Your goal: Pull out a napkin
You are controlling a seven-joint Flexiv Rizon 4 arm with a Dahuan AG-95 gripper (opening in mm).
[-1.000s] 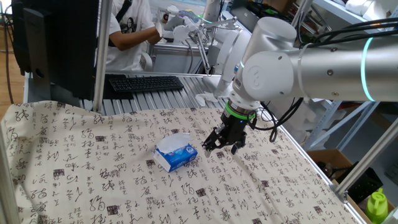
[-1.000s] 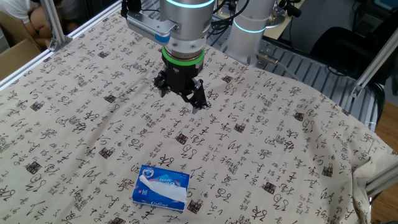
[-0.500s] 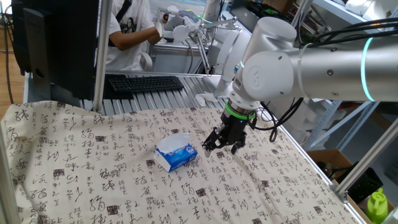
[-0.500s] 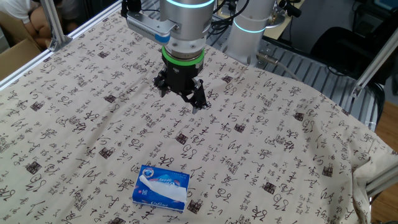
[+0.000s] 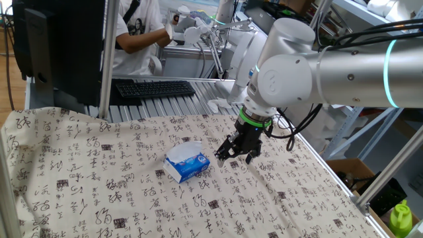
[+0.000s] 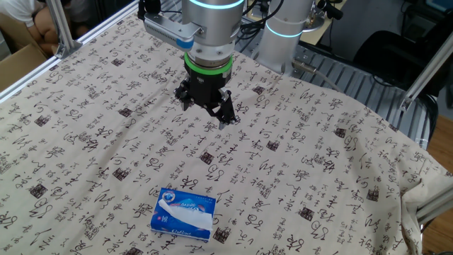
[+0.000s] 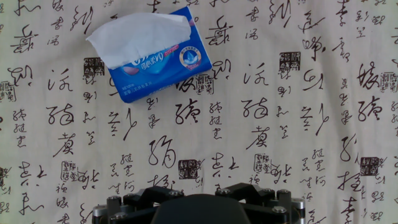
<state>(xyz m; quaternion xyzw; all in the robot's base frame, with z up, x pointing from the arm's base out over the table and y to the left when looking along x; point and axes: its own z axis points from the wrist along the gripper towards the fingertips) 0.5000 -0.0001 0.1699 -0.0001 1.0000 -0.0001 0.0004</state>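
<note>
My gripper (image 6: pixel 205 108): spread wide, empty, pointing down above cloth-covered bench (image 6: pixel 318 163). Thin white paper napkin (image 7: pixel 138 35) lies across top of blue-and-white rectangular tissue pack (image 7: pixel 163 65), well apart from gripper.

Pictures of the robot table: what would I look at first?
Probably the big silver arm, hanging over the table with its black gripper open and pointing down. Next, the cloth covered in black writing. Then the little blue pack lying apart from the gripper, with a white napkin sticking out of its top.
</note>
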